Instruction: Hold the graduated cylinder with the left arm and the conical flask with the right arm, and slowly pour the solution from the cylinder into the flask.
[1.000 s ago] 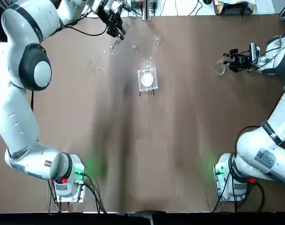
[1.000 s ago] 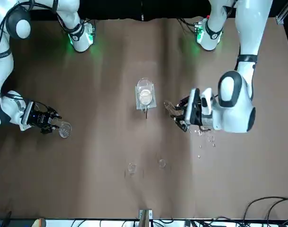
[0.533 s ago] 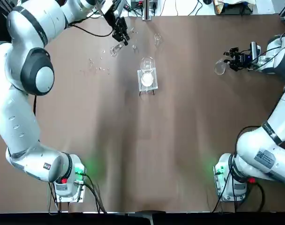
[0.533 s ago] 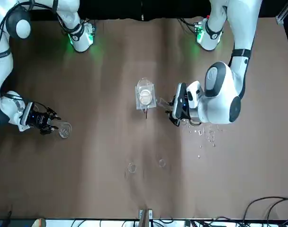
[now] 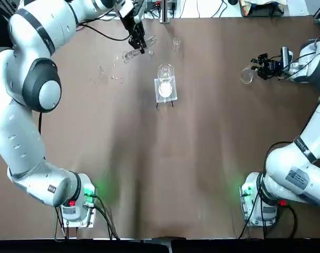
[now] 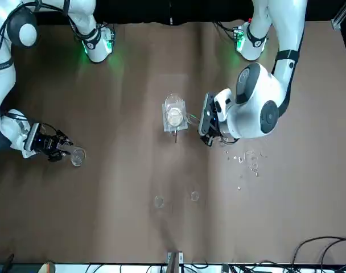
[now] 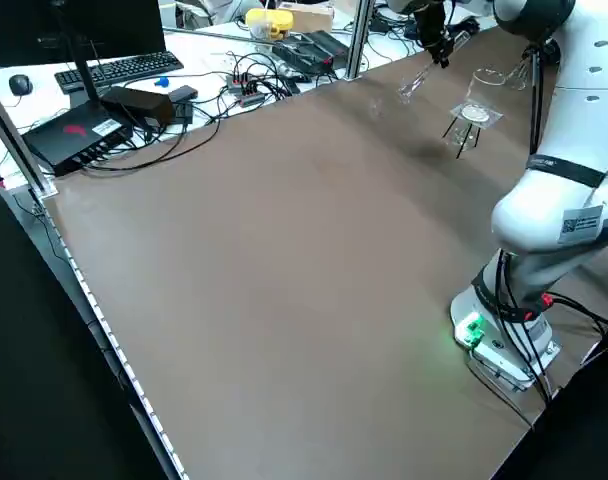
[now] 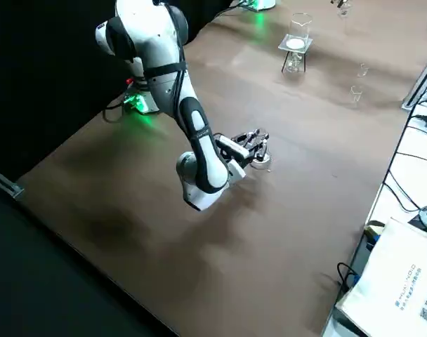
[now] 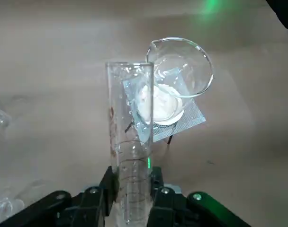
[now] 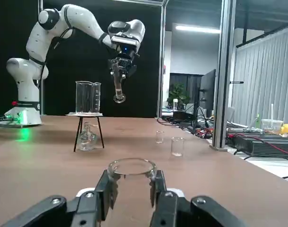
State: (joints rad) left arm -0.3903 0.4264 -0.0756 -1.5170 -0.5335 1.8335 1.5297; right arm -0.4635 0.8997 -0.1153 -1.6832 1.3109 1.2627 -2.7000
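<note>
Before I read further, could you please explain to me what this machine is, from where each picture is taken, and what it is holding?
These are two white robot arms fixed at one edge of a brown table. One camera looks straight down, one faces the robot, two watch from the sides, and one sits on each wrist. The left hand is shut on the graduated cylinder, a long glass tube, lifted above the table near the beaker on its small white stand. The right hand is shut on the conical flask, low over the table at the robot's right side. Two small glass cups and drops of liquid also lie on the table.
</note>
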